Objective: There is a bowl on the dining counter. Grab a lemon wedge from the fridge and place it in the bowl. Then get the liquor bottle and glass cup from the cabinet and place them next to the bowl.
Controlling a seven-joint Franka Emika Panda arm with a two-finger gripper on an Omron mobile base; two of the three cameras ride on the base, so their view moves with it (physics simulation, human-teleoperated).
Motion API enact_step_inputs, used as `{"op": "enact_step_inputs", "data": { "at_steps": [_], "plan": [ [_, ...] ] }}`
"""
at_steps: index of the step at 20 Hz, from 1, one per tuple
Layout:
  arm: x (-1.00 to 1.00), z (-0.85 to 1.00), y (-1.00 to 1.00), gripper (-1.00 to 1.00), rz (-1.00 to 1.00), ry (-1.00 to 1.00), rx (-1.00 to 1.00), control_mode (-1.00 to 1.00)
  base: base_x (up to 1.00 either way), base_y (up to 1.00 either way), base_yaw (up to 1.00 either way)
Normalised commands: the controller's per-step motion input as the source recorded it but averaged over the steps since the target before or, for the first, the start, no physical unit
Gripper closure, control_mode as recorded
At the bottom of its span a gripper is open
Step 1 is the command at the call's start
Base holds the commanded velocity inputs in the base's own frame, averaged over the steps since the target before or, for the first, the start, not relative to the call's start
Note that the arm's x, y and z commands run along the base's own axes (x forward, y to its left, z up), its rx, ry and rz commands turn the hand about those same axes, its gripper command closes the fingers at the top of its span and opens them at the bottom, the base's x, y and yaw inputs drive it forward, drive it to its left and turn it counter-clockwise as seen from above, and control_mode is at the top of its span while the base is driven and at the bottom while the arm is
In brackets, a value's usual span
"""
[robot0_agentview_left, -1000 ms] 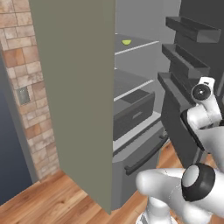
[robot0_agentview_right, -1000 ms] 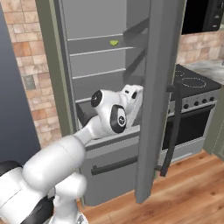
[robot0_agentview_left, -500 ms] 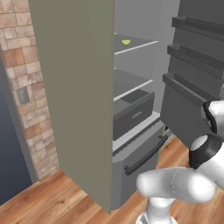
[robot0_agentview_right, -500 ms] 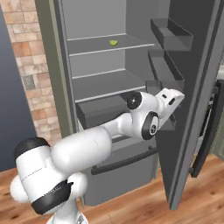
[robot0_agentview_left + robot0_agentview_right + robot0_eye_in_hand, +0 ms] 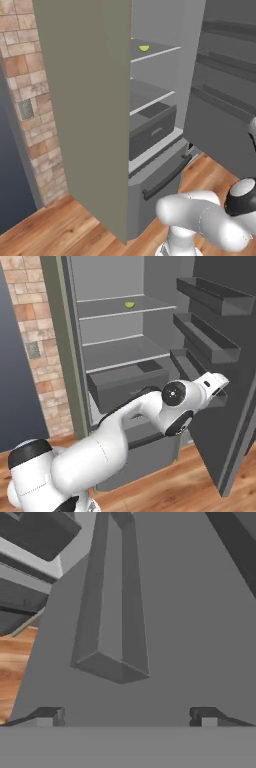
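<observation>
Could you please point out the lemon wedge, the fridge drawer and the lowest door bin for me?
lemon wedge (image 5: pixel 130 304), right base view, its middle.
fridge drawer (image 5: pixel 125 387), right base view, its front face.
lowest door bin (image 5: pixel 111 667), hand view, its end wall.

We see our white arm (image 5: pixel 125 421) stretched out forward and to the right, almost level, with the dark elbow joint (image 5: pixel 176 393) turned toward the camera. The wrist bends a little upward at its end. In the hand view our gripper (image 5: pixel 125 716) has its jaws wide apart, and the two dark fingertips (image 5: pixel 47 716) hold nothing between them.
</observation>
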Motion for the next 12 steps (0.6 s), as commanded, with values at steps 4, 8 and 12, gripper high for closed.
{"op": "enact_step_inputs", "data": {
  "at_steps": [4,8,12],
  "plan": [
    [-1.00,0.00,0.35,-1.00,0.00,-0.02,0.10,-1.00,0.00,0.00,0.00],
    [-0.87,0.00,0.71,-1.00,-0.01,0.02,0.05,-1.00,0.00,0.00,0.00],
    [-0.69,0.01,0.93,-1.00,-0.10,0.09,0.02,-1.00,0.00,0.00,0.00]
  ]
}}
